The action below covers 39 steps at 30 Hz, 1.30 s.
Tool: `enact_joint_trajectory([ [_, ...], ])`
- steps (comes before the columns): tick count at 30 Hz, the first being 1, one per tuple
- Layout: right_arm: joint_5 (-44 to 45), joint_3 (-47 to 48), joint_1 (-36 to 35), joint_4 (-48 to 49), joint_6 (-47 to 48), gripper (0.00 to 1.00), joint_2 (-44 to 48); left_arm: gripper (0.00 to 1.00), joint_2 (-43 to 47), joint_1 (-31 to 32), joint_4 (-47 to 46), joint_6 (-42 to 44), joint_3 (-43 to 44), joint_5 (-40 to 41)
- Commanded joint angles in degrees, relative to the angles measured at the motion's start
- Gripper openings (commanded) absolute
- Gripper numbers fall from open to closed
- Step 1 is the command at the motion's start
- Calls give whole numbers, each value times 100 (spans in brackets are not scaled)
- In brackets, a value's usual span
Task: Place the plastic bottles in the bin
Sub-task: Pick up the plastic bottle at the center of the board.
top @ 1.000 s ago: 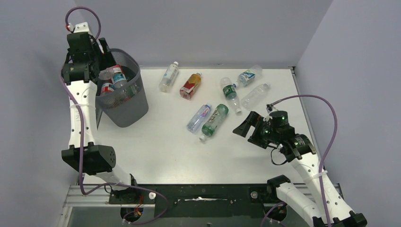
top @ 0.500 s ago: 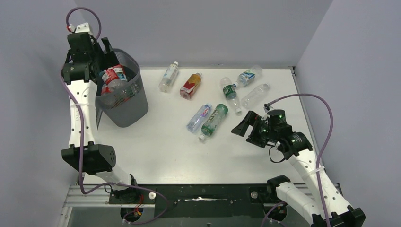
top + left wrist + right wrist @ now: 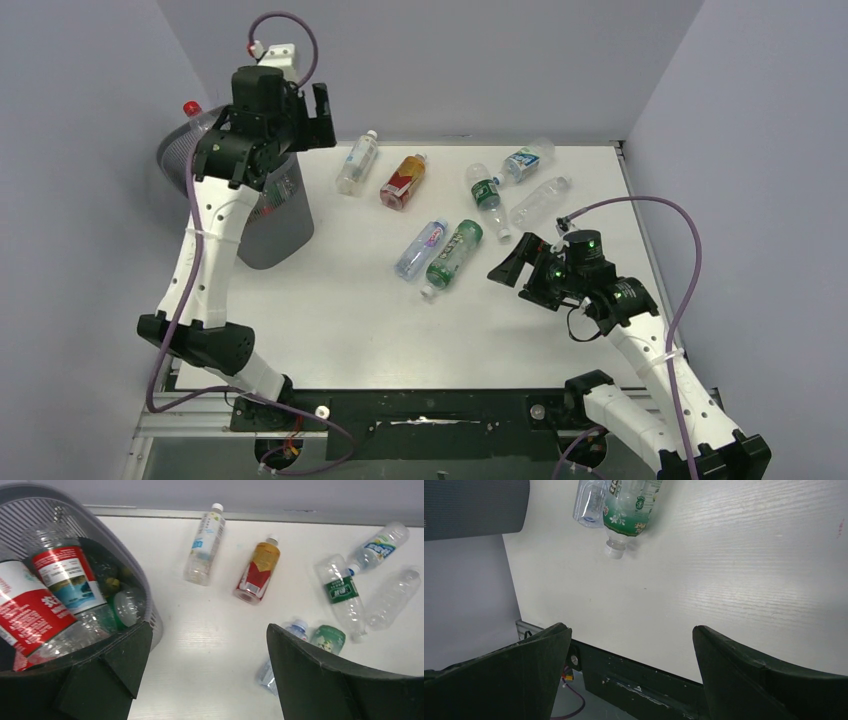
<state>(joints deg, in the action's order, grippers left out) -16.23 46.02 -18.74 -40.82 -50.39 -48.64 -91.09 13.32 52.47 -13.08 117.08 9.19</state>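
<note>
Mesh bin (image 3: 275,235) hugs table's (image 3: 340,310) left edge, bottles (image 3: 404,181) well apart.

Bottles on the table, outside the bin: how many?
7. Back: white-capped bottle, amber bottle. Right cluster: green-label bottle, blue-label bottle, unlabelled clear bottle. Centre, side by side: pale blue bottle, green bottle. More lie in the bin, partly hidden.

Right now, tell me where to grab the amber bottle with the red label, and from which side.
Take the amber bottle across its red-labelled middle, coming straight down from above. It lies flat on the table, cap pointing away from the arms, so the left gripper should close on its two long sides. Bare table on either side probably leaves room.
</note>
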Motion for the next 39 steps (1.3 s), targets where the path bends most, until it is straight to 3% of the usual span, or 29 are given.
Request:
enact_joint_trajectory([
  [1,-89,-13,21,275,12,98,4,86,215,686,26,-125,153,438],
  [18,-17,-117,21,232,-144,98,203,86,190,2967,-712,-421,-1605,649],
  [26,-3,-144,19,193,-212,98,317,86,148,3575,-1348,-409,-2552,472],
  [39,6,-243,16,137,-271,98,502,86,-707,4074,-2104,-396,-3169,331],
])
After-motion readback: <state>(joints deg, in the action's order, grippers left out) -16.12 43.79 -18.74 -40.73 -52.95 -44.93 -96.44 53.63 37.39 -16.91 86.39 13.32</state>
